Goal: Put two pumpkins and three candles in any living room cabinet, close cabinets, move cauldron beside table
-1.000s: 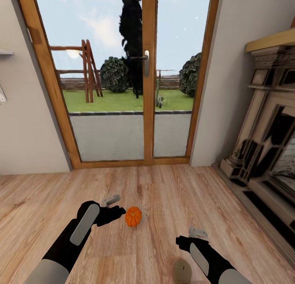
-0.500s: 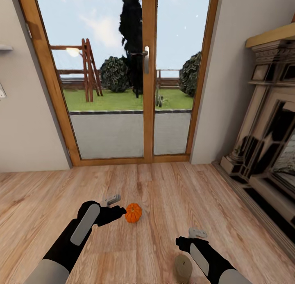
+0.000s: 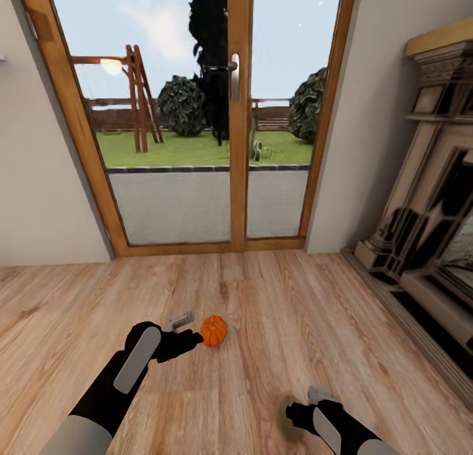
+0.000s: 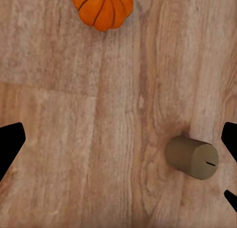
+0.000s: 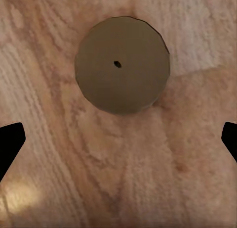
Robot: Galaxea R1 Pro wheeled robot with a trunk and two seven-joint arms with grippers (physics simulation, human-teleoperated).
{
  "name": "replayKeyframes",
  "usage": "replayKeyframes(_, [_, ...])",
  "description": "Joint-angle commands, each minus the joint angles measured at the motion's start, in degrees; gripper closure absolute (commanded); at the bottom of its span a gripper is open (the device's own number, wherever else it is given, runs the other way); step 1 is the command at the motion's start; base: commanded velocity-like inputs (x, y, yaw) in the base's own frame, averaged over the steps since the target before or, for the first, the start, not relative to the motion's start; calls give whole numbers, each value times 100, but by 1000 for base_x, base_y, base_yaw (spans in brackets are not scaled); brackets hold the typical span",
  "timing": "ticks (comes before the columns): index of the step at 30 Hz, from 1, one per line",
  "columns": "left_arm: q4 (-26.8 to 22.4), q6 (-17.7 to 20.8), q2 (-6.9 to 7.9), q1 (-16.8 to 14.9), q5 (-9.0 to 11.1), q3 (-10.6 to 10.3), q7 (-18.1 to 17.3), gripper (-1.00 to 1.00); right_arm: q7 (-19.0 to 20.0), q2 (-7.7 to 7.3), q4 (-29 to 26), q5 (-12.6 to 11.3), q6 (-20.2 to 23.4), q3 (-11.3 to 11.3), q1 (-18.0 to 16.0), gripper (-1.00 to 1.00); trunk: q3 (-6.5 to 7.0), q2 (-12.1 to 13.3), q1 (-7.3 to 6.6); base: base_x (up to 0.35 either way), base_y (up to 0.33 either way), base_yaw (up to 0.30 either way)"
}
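Nearest, the right gripper (image 3: 297, 417) hangs directly over a candle (image 5: 122, 65) standing on the wooden floor (image 3: 276, 323), jaws apart, likely lining up a top-down grasp. Farther out, the left gripper (image 3: 186, 331), jaws also apart, sits just beside the pumpkin (image 3: 213, 330). Beyond stand glass doors (image 3: 197, 113).

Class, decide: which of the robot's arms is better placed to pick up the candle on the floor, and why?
Right. The right gripper hangs open directly above the candle, top-down in its wrist view. The left gripper is over by the pumpkin.
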Motion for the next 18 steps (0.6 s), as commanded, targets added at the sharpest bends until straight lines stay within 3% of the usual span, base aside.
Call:
replayKeyframes(1, [-6, 0, 7, -4, 61, -15, 60, -100, -45, -5, -9, -67, 22, 41, -2, -100, -28, -4, 1, 0, 0, 0])
replayKeyframes(18, [-11, 5, 21, -4, 61, -7, 52, -100, -83, -8, 7, -53, -231, 24, -3, -100, -405, -27, 45, 0, 0, 0])
